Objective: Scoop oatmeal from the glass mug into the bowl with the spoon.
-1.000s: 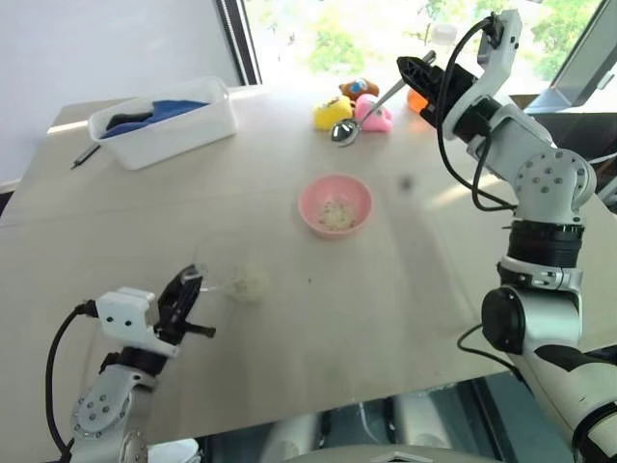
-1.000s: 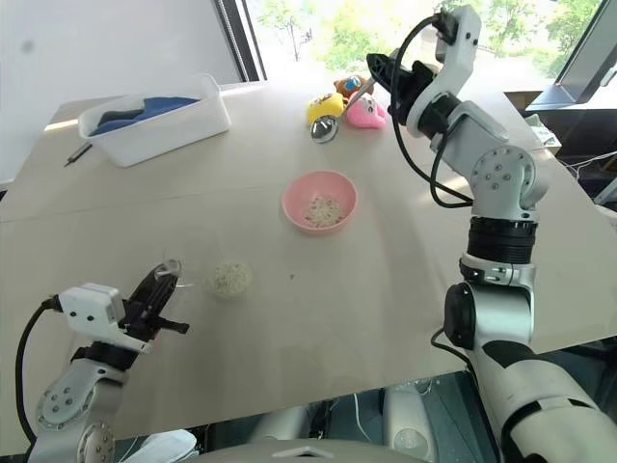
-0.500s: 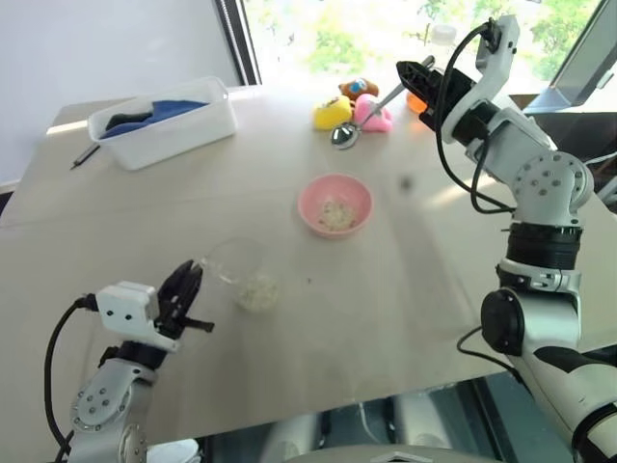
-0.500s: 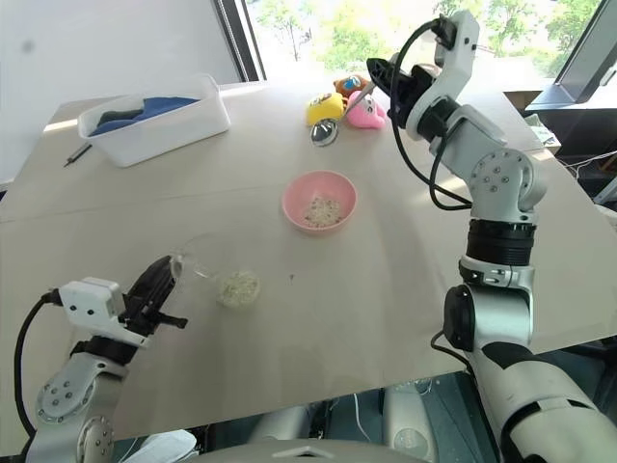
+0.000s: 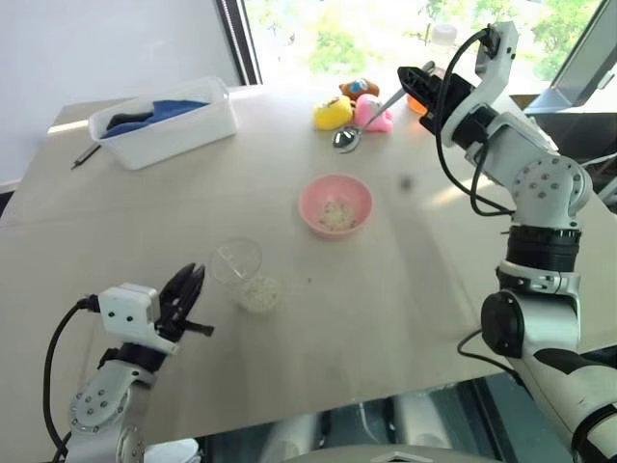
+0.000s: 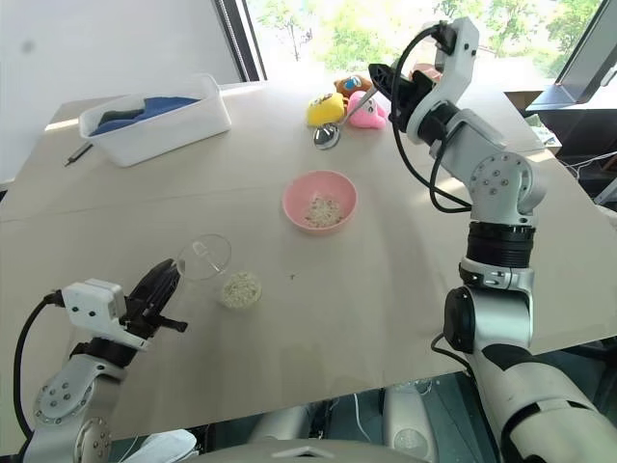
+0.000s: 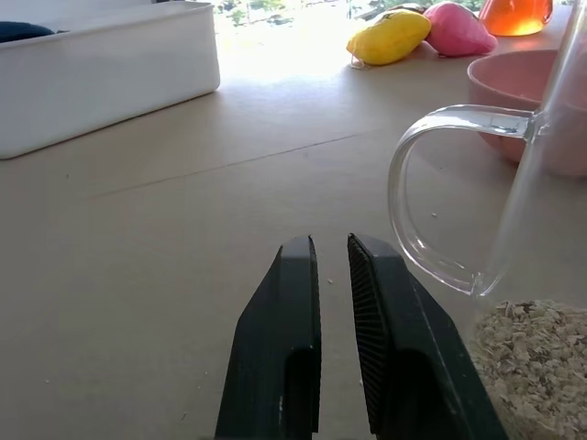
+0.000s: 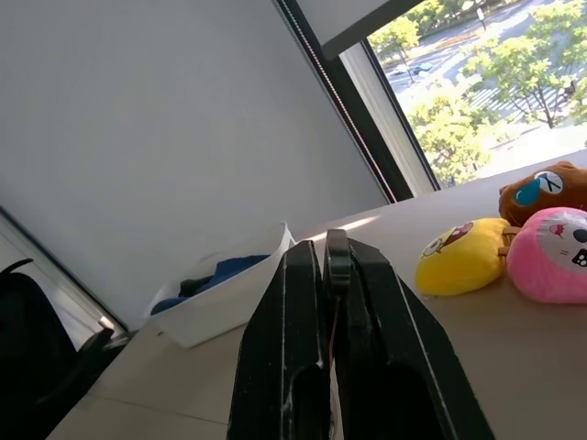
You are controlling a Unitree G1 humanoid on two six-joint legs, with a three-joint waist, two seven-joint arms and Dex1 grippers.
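A dark slim pen is lying near the desk's far left edge, just beside a white rectangular plastic tub with smooth glossy walls that is holding blue fabric. The desk is showing a pale, matte surface. Low on the left, the left gripper is hovering just above the desk with its two black ribbed fingers standing narrow, a thin gap between them and nothing inside; it is pointing toward the glass mug, which is close in front but apart from it. The mug is clear, round and short, standing upright with its curved handle turning toward the gripper. Pale, flaky oatmeal is sitting loose inside the mug's lower end, well below its rim. Further right, near the desk's middle, the small round pink plastic bowl is resting upright with a thin scatter of flakes in its shallow bottom. Beyond it, soft rounded plush toys in yellow, pink and brown are clustering by the window. On the right, the right gripper is raised high, clamping the slim handle of the shiny metal spoon, whose oval head is hanging down over the desk beside the toys.
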